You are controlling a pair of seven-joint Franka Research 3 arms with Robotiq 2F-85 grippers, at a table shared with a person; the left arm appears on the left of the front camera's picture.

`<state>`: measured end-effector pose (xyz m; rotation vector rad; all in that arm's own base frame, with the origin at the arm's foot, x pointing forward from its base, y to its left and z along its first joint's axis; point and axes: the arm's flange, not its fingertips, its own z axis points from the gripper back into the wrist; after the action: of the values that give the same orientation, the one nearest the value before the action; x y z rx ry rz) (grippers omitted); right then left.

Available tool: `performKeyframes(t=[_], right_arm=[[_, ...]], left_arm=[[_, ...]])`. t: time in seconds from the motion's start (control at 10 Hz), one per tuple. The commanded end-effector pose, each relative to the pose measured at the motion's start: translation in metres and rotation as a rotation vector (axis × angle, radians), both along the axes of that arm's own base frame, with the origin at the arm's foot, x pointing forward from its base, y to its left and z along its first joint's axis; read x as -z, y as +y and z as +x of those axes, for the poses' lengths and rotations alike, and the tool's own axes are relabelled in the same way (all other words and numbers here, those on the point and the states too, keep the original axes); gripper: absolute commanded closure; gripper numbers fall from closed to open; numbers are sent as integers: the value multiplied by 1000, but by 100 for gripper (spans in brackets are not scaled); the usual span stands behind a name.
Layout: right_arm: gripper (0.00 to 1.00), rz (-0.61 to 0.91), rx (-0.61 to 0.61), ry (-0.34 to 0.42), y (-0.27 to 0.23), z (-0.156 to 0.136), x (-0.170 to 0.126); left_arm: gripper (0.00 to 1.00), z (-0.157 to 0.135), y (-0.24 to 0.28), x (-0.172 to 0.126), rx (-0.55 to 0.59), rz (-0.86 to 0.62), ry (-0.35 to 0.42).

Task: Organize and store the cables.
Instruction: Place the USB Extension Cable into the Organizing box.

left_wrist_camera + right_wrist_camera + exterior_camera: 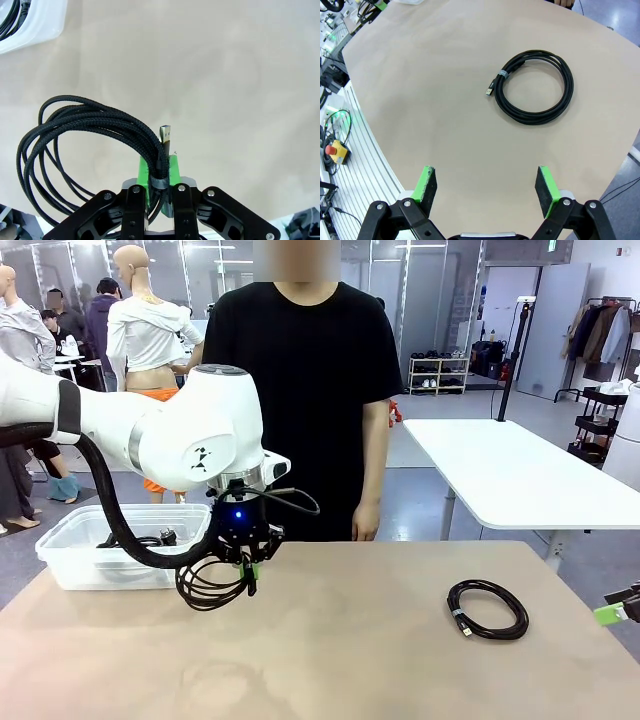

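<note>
My left gripper [252,565] hangs above the table's left part, just right of the white bin, shut on a coiled black braided cable [208,585] that dangles below it. Up close in the left wrist view, the green pads [146,171] pinch the cable [70,130] at its grey tie, with a metal plug sticking up. A second coiled black cable [487,609] lies flat on the table at the right; it also appears in the right wrist view [535,86], ahead of my right gripper [486,185], which stands open and empty.
A white plastic bin [70,558] at the table's left edge holds more black cables [150,537]. A person in a black shirt [305,370] stands at the far side, arms down. Another white table [520,475] stands behind at the right.
</note>
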<state>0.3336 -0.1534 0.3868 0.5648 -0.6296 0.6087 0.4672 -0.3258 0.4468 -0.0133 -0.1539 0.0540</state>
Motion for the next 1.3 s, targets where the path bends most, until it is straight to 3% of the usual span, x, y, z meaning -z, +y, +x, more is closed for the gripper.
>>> performKeyframes(t=[0.0,0.3,0.4,0.5,0.8,1.0,1.2], right_arm=[[0,1,14,-10,0,2,0],[0,1,14,-10,0,2,0],[0,1,14,-10,0,2,0],[0,1,14,-10,0,2,0],[0,1,14,-10,0,2,0],[0,1,14,-10,0,2,0],[0,1,14,-10,0,2,0]], left_arm=[[96,0,0,0,-6,6,-2],[96,0,0,0,-6,6,-2],[82,0,0,0,0,0,1],[82,11,9,-5,42,1,-49],[82,40,69,-33,92,-10,-161],[82,60,121,-51,205,-4,-183],[82,92,173,-73,203,-7,-213]])
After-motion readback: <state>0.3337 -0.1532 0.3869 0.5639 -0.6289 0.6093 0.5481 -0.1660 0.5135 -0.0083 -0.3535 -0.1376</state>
